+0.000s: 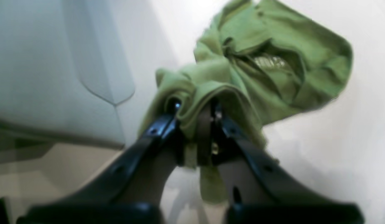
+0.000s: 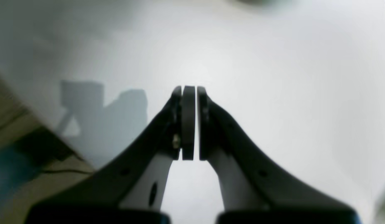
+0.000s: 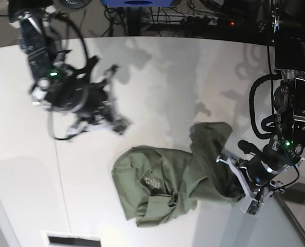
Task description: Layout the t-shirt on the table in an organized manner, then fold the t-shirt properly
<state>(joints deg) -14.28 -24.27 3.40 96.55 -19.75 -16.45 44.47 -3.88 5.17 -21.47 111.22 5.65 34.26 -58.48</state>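
Spreading is the step in hand: the t-shirt [image 3: 165, 185] lies crumpled on the table [image 3: 167, 77], toward 6 o'clock in the base view. The left gripper [image 1: 195, 109], at 4 o'clock, pinches a bunched fold; it should probably draw outward slowly, keeping the cloth low. The right gripper [image 2: 188, 90], at 10 o'clock, has its jaws pressed together, holding nothing.

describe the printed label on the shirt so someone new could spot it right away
Start at the white table, then find the crumpled olive t-shirt near its front, one end pinched in the left gripper. On its left half lies the label, the only pale print on plain green cloth.
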